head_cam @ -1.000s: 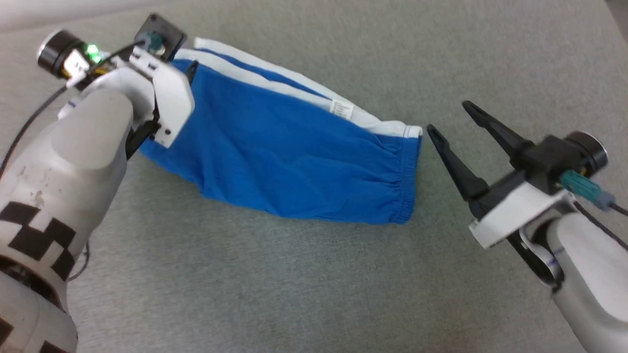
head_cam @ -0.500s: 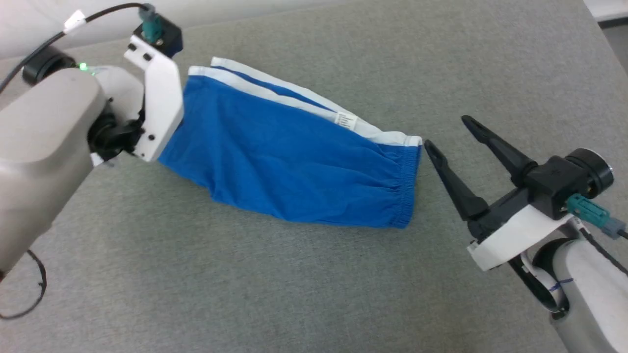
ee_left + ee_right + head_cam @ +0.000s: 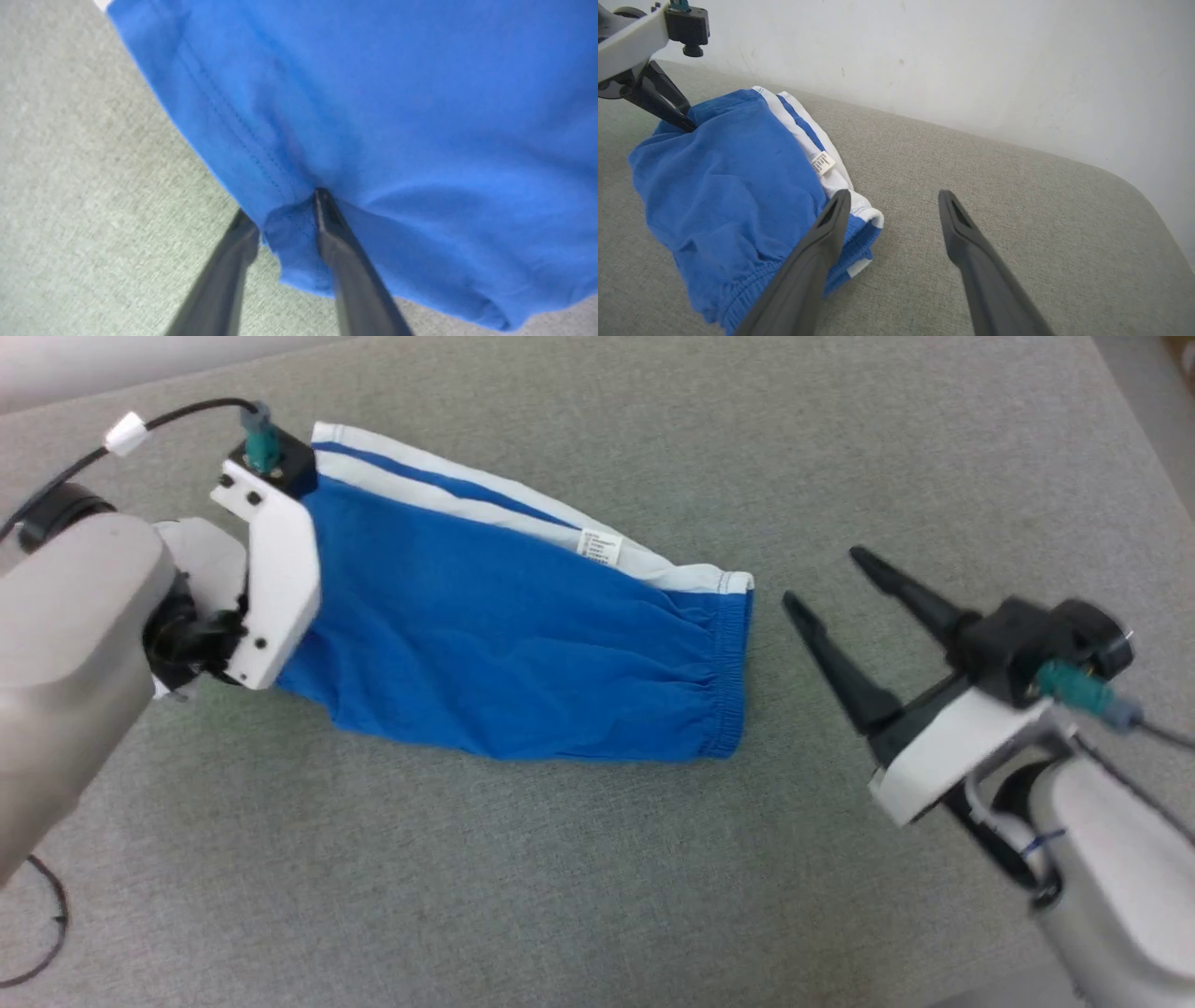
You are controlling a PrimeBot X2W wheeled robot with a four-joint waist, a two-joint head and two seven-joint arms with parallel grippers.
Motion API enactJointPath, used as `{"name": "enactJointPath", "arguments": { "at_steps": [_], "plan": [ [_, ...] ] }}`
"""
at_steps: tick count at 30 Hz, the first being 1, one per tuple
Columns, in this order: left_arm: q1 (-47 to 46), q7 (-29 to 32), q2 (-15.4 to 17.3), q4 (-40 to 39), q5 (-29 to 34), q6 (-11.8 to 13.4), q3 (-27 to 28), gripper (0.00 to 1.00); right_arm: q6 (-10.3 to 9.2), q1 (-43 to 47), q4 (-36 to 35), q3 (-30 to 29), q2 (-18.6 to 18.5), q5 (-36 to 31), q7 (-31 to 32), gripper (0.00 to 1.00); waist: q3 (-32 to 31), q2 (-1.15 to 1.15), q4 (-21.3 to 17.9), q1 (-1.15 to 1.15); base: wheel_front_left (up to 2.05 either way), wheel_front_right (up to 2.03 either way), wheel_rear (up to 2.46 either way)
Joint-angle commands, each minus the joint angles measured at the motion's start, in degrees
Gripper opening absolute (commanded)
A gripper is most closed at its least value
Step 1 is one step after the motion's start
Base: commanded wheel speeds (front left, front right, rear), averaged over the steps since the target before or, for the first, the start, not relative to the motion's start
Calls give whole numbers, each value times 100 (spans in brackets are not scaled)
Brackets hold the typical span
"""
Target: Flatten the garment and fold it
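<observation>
Head view | garment (image 3: 504, 644) long axis left-right, waistband rightward | left pincer (image 3: 282, 208) closing on hem | right pincer (image 3: 823, 579) wide open, empty

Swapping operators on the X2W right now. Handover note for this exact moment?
Left gripper: closing on the garment, not yet pinching the leg hem at the robot's left end.
Right gripper: open and empty, just off the waistband end, not touching it.
Garment: lies on the grey table, mostly flat. The white stripes and label run along the far edge, with light gathers near the waistband.
Done: flattening looks nearly complete, and the garment seems doubled leg over leg.
Left: probably take the waistband with the right gripper, smooth it, then fold end to end.
</observation>
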Motion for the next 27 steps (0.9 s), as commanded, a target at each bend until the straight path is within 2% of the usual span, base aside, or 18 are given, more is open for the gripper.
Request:
{"name": "enactJointPath", "arguments": {
  "at_steps": [1, 5, 8, 11, 14, 19, 23, 27],
  "plan": [
    [419, -16, -113, 5, 56, -3, -153, 0, -12, -182, 2, 31, -93, 70, 107, 100, -78, 0, 24, 0, 0, 0, 0],
    [396, -278, -73, -72, 24, -3, -154, 0, -12, -692, -45, 191, -450, 421, 838, 100, -272, 0, 93, 0, 0, 0, 0],
    [398, -497, -105, -119, -48, -3, -154, 0, -12, -1112, -74, 484, -685, 883, 1836, 100, -410, 0, 156, 0, 0, 0, 0],
    [431, -642, -147, -171, -57, -3, -154, 0, -12, -1466, -84, 831, -804, 1553, 3102, 100, -517, 0, 214, 0, 0, 0, 0],
    [453, -742, -194, -199, -70, -3, -155, 0, -12, -1693, 74, 827, -638, 2054, 4167, 100, -554, 0, 270, 0, 0, 0, 0],
    [414, -851, -269, -201, -24, -3, -155, 0, -12, -1874, 652, 622, -36, 2044, 5329, 100, -493, 0, 369, 0, 0, 0, 0],
    [301, -925, -357, -192, 33, -3, -155, 0, -12, -1843, 1143, 305, 554, 1957, 5721, 100, -343, 0, 486, 0, 0, 0, 0],
    [173, -1017, -410, -186, 106, -3, -155, 0, -12, -1608, 1639, 196, 871, 1651, 5744, 100, -155, 0, 612, 0, 0, 0, 0]
  ]
}}
